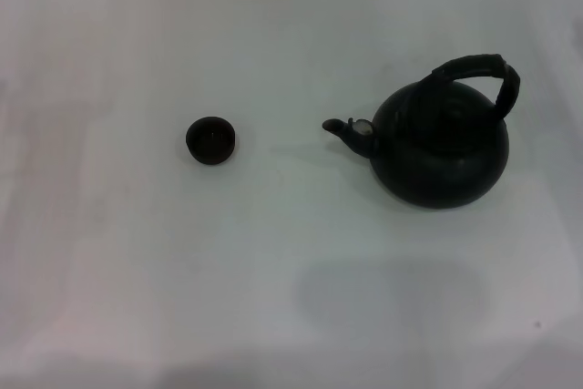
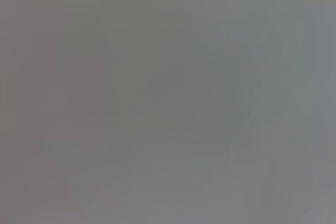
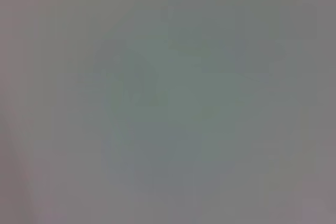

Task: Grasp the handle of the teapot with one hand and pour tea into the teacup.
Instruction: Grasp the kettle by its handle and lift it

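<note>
From the head view the pale desk (image 1: 137, 298) runs wide and bare on every side, its far edge just showing along the top. There is one teacup (image 1: 211, 140), small and dark, standing upright left of centre with plenty of open desk around it. To its right, well apart, sits one teapot (image 1: 441, 145), round and matte black, also upright. Its spout (image 1: 349, 130) with the pale metal tip points left toward the teacup, with a clear gap of desk between them. The handle (image 1: 481, 75) arches up over the teapot's top, leaning toward the right side, with nothing touching it. The teapot stands near the desk's right edge of the view, with less room there than on its left.

Neither hand appears in the head view, so I cannot tell whether either is spread or pressed together. Both wrist views show only a flat grey blur.
</note>
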Action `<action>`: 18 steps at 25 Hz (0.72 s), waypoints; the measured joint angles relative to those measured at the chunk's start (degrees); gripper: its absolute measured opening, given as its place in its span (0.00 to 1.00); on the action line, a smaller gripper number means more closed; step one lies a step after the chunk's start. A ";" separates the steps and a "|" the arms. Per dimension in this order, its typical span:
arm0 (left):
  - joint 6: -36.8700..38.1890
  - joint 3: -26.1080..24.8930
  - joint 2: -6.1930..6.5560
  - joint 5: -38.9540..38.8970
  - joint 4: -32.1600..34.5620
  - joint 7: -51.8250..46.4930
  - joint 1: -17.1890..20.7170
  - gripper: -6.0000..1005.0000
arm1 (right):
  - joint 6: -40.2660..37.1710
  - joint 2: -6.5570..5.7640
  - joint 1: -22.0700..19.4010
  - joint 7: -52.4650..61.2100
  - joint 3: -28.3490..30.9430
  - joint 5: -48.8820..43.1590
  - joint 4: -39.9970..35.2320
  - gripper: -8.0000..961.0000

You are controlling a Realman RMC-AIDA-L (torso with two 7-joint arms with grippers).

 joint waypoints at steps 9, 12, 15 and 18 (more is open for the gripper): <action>0.67 -2.22 -0.15 0.07 -0.64 -1.07 0.02 0.87 | -0.19 0.08 -6.24 0.25 -8.14 -0.43 -5.47 0.88; 0.79 -2.16 -0.16 0.09 -0.84 -1.36 -0.30 0.87 | -0.26 0.24 -7.31 0.28 -8.30 -0.95 -5.93 0.88; 1.02 -2.20 -0.16 0.10 -0.84 -1.58 -0.66 0.87 | -1.34 -0.04 -9.17 2.89 -8.31 -0.97 -6.31 0.88; 1.14 -2.49 -0.08 0.09 -0.83 -1.71 -0.95 0.87 | -2.20 -0.46 -10.32 4.26 -8.27 -1.02 -6.41 0.88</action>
